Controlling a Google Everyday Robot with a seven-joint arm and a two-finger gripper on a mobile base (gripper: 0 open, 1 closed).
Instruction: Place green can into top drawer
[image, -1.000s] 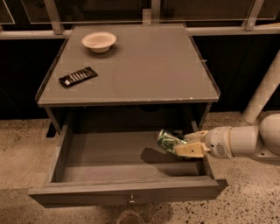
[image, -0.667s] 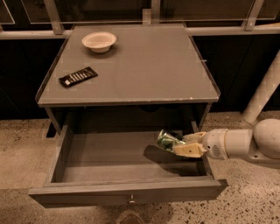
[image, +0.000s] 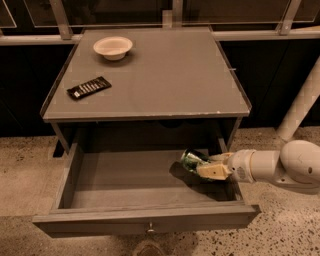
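The pale fingers (image: 211, 171) clamp the green can (image: 191, 161) sideways. This lets the gripper (image: 202, 165) reach in low from the frame's right, beneath the tabletop (image: 165, 75). The can sits low inside the open top drawer (image: 145, 220), right of centre, seemingly ready for release.
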